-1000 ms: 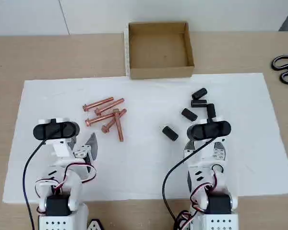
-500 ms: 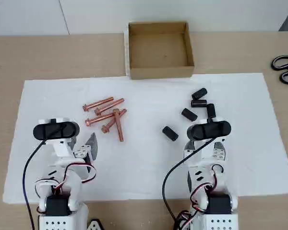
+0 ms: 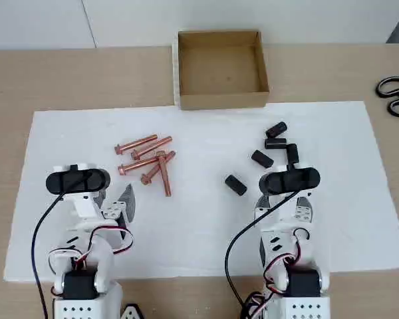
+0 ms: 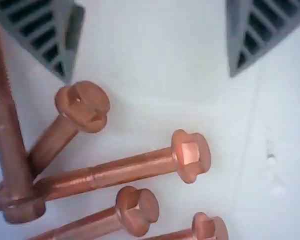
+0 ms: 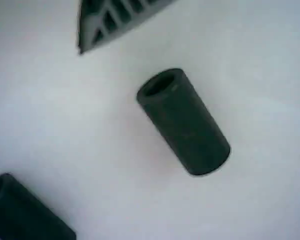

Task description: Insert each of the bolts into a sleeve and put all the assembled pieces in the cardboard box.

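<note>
Two arms stand at the near edge of the table (image 3: 86, 73), both over a white paper sheet (image 3: 199, 226). We see the left gripper (image 4: 152, 70) with its fingers (image 4: 45, 30) spread wide apart and nothing between them. It hangs just short of the heads of the bolts (image 3: 148, 161), which lie on the paper before it. We cannot tell whether the right gripper (image 3: 269, 199) is spread or pressed together. It hangs over one sleeve (image 5: 182, 122) that lies on its side on the paper, with a second sleeve (image 5: 20, 212) near it.

A little farther out, the five copper bolts lie in a loose cluster ahead of the left arm, several touching and one laid across two others. Five black sleeves (image 3: 261, 158) lie scattered ahead of the right arm, well apart from the bolts. Just beyond the paper's far edge stands the cardboard box (image 3: 223, 101), open at the top. At the table's far right edge we see scissors (image 3: 396, 95).
</note>
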